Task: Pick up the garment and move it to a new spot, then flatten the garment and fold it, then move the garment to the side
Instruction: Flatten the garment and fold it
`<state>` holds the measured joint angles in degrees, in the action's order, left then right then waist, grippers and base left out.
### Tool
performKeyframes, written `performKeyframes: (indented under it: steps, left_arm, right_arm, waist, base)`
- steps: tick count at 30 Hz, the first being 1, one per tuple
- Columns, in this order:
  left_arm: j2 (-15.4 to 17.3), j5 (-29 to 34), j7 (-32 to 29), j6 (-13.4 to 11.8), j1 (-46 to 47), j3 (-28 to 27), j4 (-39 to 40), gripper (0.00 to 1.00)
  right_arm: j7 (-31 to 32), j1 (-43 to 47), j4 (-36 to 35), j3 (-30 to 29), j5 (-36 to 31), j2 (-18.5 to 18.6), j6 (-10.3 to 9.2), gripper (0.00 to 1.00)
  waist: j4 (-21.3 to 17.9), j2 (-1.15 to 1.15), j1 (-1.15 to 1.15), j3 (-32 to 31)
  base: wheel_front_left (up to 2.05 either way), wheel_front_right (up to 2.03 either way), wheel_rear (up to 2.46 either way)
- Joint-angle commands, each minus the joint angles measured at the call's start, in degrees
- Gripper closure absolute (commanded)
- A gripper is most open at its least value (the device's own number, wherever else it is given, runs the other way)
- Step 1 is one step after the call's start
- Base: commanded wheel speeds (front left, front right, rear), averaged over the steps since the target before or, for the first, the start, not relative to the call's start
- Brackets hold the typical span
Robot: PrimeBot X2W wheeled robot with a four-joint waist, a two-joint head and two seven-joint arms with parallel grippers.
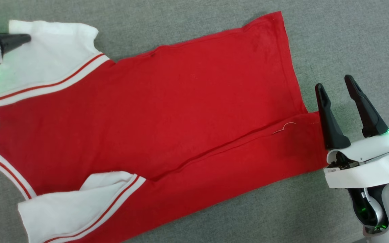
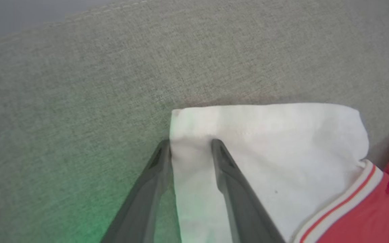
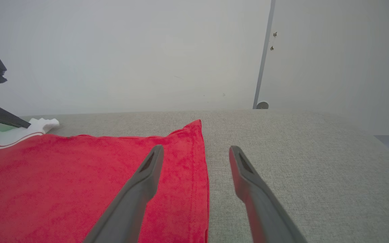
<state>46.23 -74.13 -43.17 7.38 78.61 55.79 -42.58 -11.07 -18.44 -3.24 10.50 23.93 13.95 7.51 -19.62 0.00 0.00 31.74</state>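
Between fingers of left claw (image 2: 190,143), white sleeve edge (image 2: 177,162) of red jersey-style cloth garment (image 1: 167,111) straddled, jaws apart; prob. for folding this side over. Right claw (image 1: 333,82) held open beside hem (image 3: 203,175).

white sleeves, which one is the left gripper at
The head view's upper-left sleeve: the left gripper straddles its corner edge. The lower sleeve lies untouched.
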Motion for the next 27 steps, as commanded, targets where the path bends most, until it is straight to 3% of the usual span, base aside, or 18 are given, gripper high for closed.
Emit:
performKeyframes:
  steps: [1, 2, 3, 9, 15, 20, 27]
  left_arm:
    - [-1.3, -0.2, -1.3, 0.2, -2.9, 2.2, 0.7, 0.73]
    - [-1.3, -0.2, -1.3, 0.2, -2.9, 2.2, 0.7, 0.73]
    - [-1.1, -0.2, -0.8, 0.2, -2.8, 2.3, 1.2, 1.00]
    - [-0.8, -1.0, 1.7, 0.2, -2.2, 3.4, 3.5, 1.00]
    - [-1.3, -1.7, 4.1, 0.2, -1.2, 4.6, 4.7, 1.00]
    - [-2.5, -2.8, 5.7, 0.2, -0.9, 5.6, 6.0, 1.00]
    - [-3.9, -3.5, 7.0, 0.1, 0.8, 7.7, 6.8, 1.00]
  right_arm:
    - [0.2, -0.6, -0.3, -0.1, 0.2, 0.2, -0.05, 0.00]
    - [0.2, -0.6, -0.3, -0.1, 0.2, 0.2, -0.05, 0.00]
    - [0.4, -0.9, -0.5, 0.1, 0.2, 0.3, -0.05, 0.00]
    - [4.3, -4.2, -1.1, 1.8, 1.4, 3.1, -0.05, 0.00]
    - [16.9, -16.2, 1.9, 7.9, 3.1, 9.5, -0.05, 0.00]
    - [26.5, -29.0, 8.9, 13.1, 8.0, 13.4, -0.05, 0.00]
    - [41.8, -39.4, 21.3, 19.2, 16.3, 16.2, -0.05, 0.00]
  waist:
    - [0.2, 0.00, 0.00, -0.1]
    - [0.2, 0.00, 0.00, -0.1]
    - [0.3, 0.00, 0.00, -0.1]
    - [1.2, 0.00, 0.00, -0.3]
    - [2.4, 0.00, 0.00, -0.5]
    - [4.0, 0.00, 0.00, -0.6]
    - [6.5, 0.00, 0.00, 0.1]
  base:
    - [0.00, 0.00, 0.00]
    - [0.00, 0.00, 0.00]
    - [0.00, 0.00, 0.00]
    - [0.00, 0.00, 0.00]
    - [0.00, 0.00, 0.00]
    - [0.00, 0.00, 0.00]
    - [0.00, 0.00, 0.00]
